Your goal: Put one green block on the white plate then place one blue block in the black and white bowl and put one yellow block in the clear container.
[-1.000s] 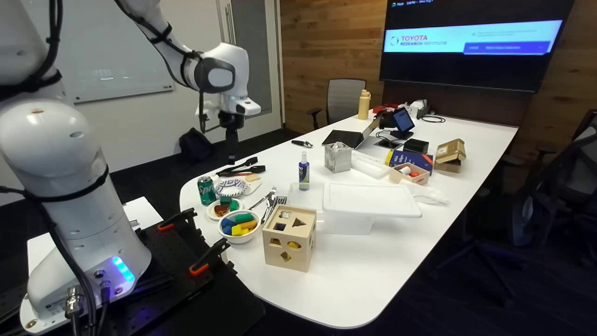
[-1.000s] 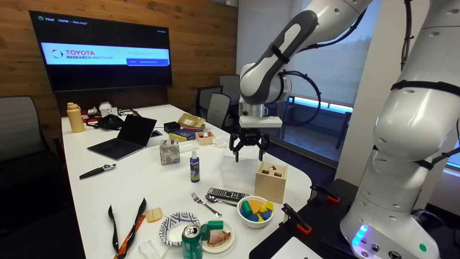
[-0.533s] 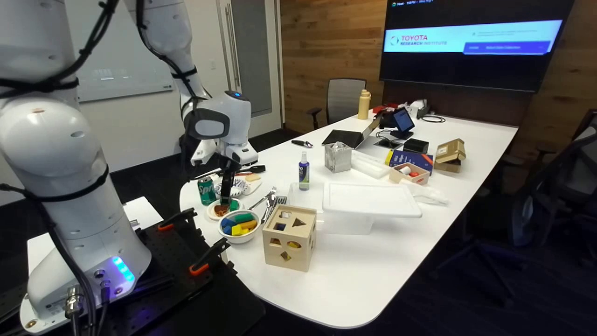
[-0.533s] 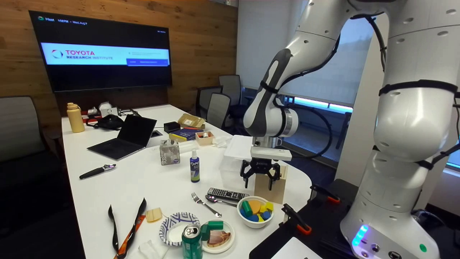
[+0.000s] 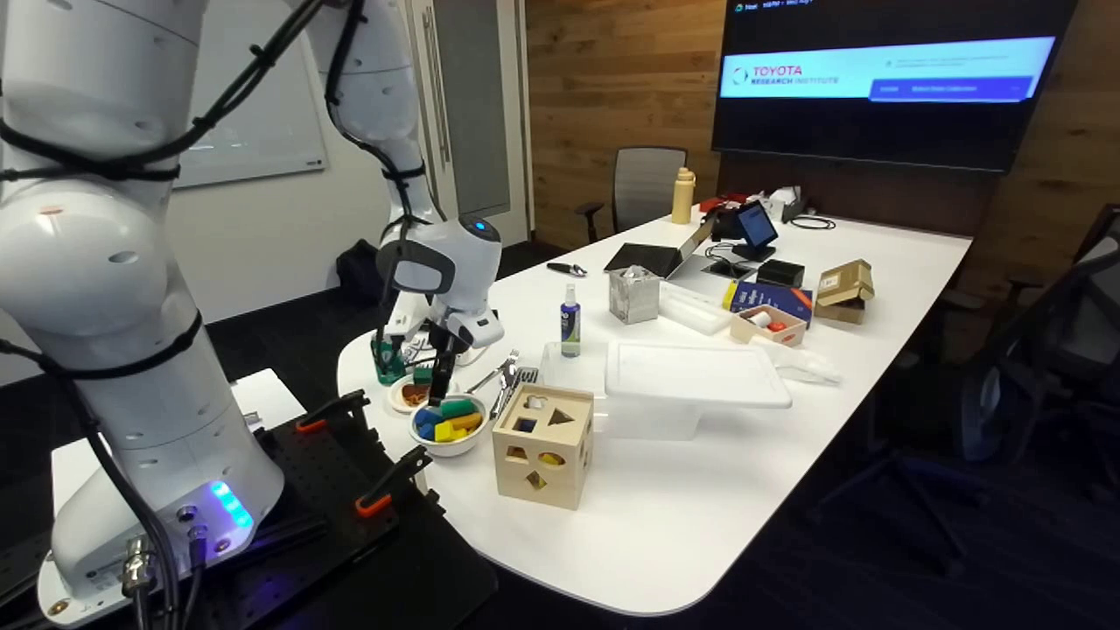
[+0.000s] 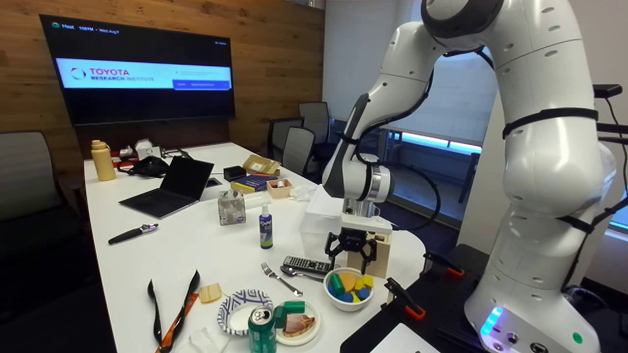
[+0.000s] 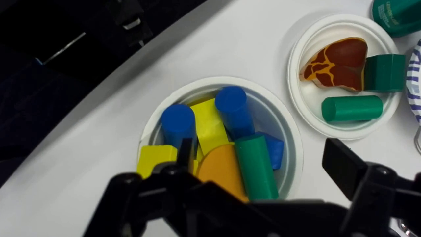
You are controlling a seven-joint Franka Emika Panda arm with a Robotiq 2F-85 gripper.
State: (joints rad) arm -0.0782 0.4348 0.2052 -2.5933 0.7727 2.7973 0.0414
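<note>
1. The claw is released: its fingers stand wide apart over the white bowl of blocks. In the wrist view 1 finger overlaps that bowl and the other lies beyond its rim.
2. The white bowl holds a green cylinder, an orange piece, yellow blocks and 3 visible blue blocks.
3. Just beside it, the white plate carries 2 green blocks and a meat-shaped piece. Of these blocks, 1 is a cylinder lying on its side; the other touches the meat-shaped piece.
4. The black and white bowl, its pattern looking dark blue, sits beside the plate, near a green can.
5. The clear container, a see-through box with a white lid lying over it, stands just beside the wooden cube.
6. A remote, a spoon and a fork lie on the tabletop near the white bowl; a spray bottle stands upright nearby.
</note>
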